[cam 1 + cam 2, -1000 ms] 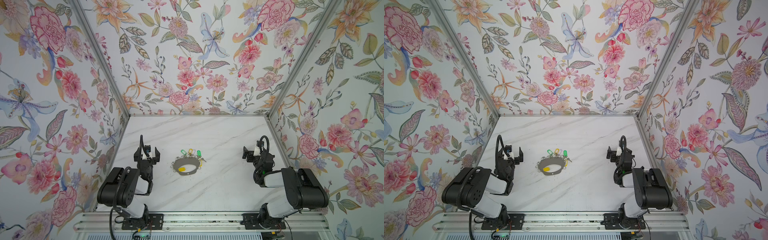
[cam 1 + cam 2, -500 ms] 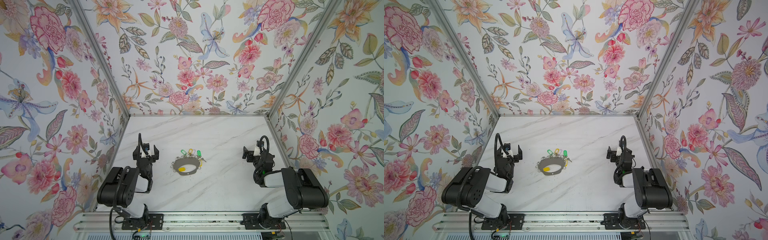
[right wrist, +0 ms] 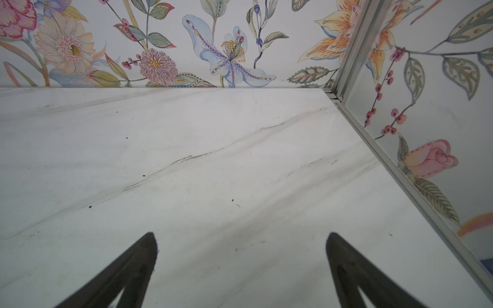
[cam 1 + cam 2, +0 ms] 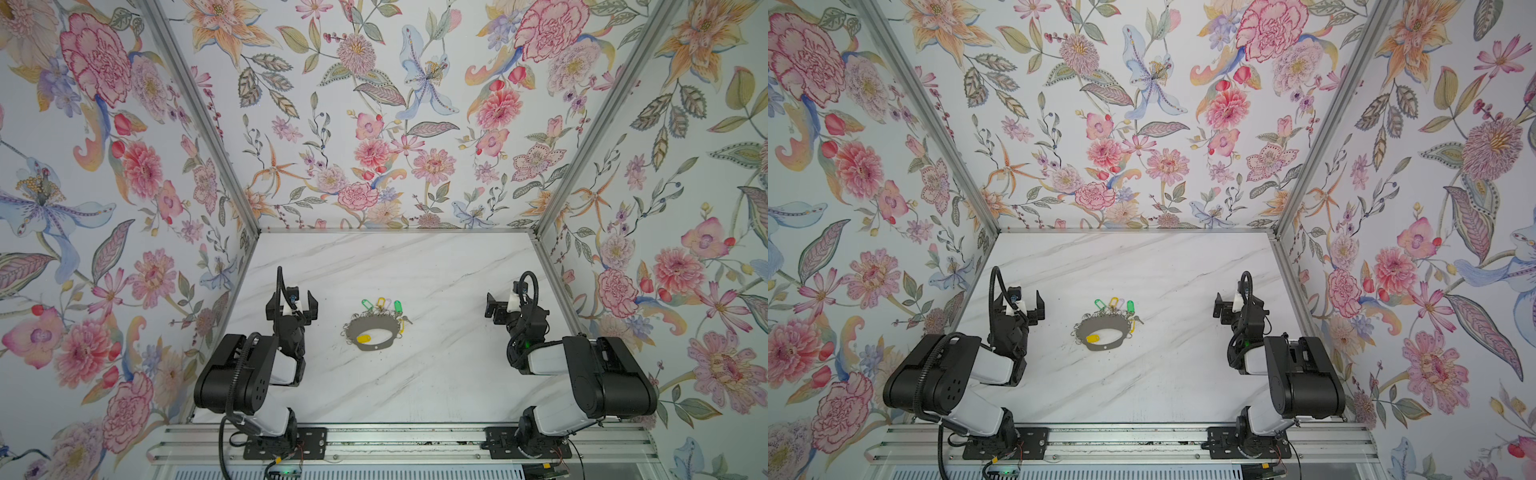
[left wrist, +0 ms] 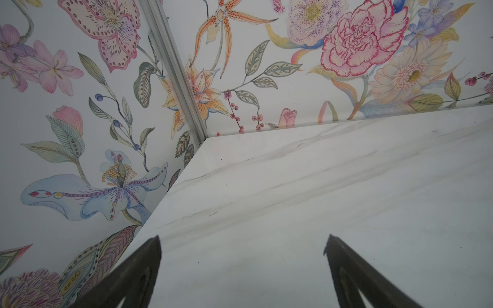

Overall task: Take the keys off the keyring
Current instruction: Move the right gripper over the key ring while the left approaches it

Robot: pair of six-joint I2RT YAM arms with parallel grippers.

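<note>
Though both arms flank it, nothing looks begun: the keys (image 4: pixel 380 304) seemingly all hang on the keyring (image 4: pixel 376 347), mid table (image 4: pixel 415 270), well apart from either. Left gripper (image 5: pixel 244 237), right gripper (image 3: pixel 240 236): jaws spread wide, holding nothing.

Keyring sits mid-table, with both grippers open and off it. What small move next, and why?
Probably bring the left gripper across toward the keyring: it is the nearer one, open and empty. The keys lie bunched at the ring's far edge, so it likely needs steadying first. The right gripper stands farther off.
</note>
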